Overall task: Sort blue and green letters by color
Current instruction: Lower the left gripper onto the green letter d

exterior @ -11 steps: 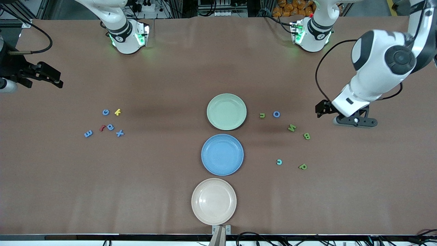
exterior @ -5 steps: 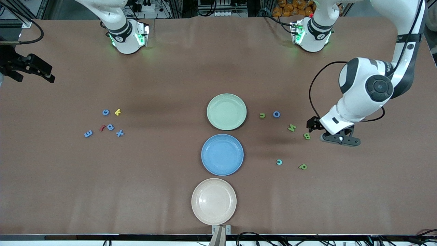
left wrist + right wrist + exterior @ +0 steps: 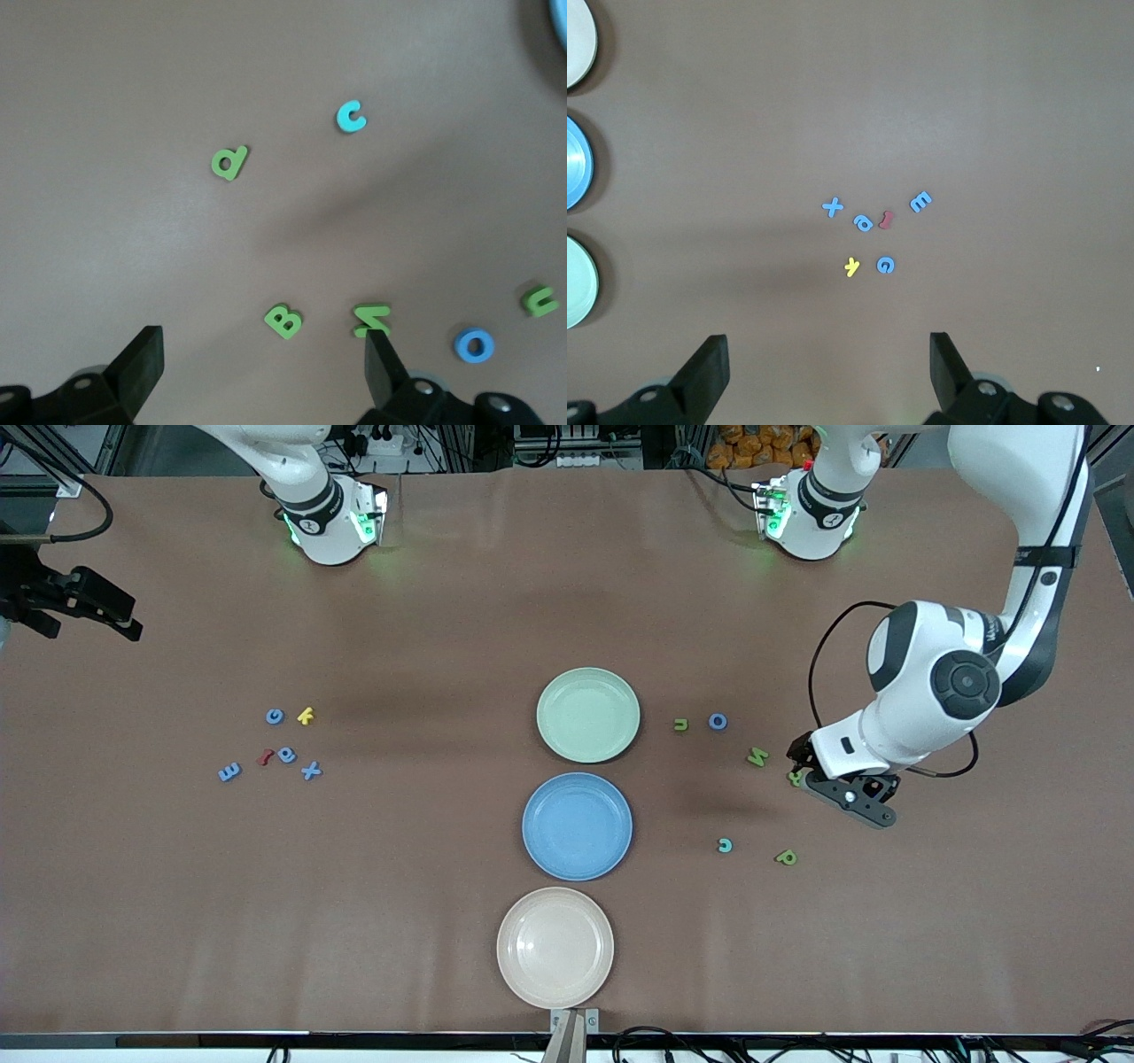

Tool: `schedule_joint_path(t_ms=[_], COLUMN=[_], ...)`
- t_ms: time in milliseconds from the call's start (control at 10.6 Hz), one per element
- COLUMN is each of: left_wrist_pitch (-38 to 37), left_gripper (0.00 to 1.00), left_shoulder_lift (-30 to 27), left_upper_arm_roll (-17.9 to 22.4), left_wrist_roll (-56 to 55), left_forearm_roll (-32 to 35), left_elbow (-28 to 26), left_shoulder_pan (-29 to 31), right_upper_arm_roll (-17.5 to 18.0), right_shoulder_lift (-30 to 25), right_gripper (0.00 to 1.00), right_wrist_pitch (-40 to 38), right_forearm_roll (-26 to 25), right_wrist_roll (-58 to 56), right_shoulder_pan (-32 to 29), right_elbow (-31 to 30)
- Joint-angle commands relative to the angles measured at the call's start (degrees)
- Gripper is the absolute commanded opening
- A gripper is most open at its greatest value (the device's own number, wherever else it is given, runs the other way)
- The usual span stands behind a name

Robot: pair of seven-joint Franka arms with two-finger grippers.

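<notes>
Brown table: left gripper (image 3: pixel 828 784) over green B (image 3: pixel 283 320), jaws wide, empty; right gripper (image 3: pixel 80 607) waits, open

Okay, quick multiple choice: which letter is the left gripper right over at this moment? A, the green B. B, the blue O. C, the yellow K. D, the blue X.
A: the open left gripper hangs over the green B, which lies between its spread fingers in the left wrist view, while the blue O lies apart, nearer the green plate.
</notes>
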Motion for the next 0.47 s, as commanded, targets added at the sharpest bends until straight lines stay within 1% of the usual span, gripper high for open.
schedule_joint_path(t_ms=[0,95,189,284,378], left_wrist_pitch=[-0.2,-0.2,-0.2,0.0,0.1], left_gripper=[1.00,1.00,1.00,1.00,1.00], left_shoulder_lift=[7.2,7.7,8.9,11.0,13.3], left_upper_arm_roll=[-0.3,-0.3,-0.3,-0.3,-0.3], left_wrist_roll=[7.4,8.2,8.9,10.1,11.6], left_forearm_roll=[9.4,9.6,10.0,9.6,9.6], left_elbow=[7.3,7.5,7.7,8.4,10.3], left_shoulder_pan=[-4.3,-4.7,-4.0,-3.5,-3.6], right_upper_arm_roll=[-0.5,-0.5,-0.6,-0.6,-0.8], right_shoulder_lift=[-1.1,-1.5,-1.8,-2.1,-2.1], right_gripper=[1.00,1.00,1.00,1.00,1.00], right_wrist_pitch=[-0.4,-0.1,0.2,0.7,0.7], right_forearm_roll=[0.7,0.8,0.8,0.8,0.8], right_wrist_roll=[0.1,0.1,0.1,0.1,0.1], right_shoulder_pan=[0.4,0.5,0.5,0.5,0.5], right_elbow=[-1.1,-1.0,-0.7,-0.7,-0.9])
